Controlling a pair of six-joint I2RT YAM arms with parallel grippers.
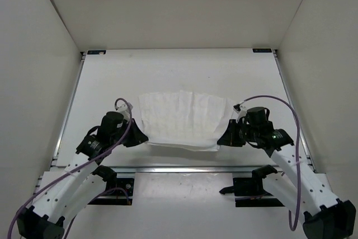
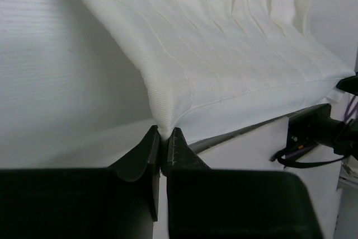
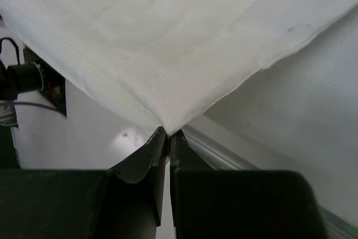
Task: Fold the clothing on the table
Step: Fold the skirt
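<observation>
Garment [image 1: 184, 117] lies mid surface [image 1: 168, 71], long axis 9 to 3. Left tool [image 2: 163, 137] pinches its near-L corner, right tool [image 3: 168, 134] its near-R corner, jaws pressed on fabric. Its body runs toward 12 from both, so fold prob carries near edge to 12

The white table [image 1: 168, 71] (framed by thin metal rails [image 1: 69, 109], with black brackets [image 1: 96, 52] at its far corners) is occupied by the creased white clothing [image 1: 182, 118], spread out near its front edge.
</observation>
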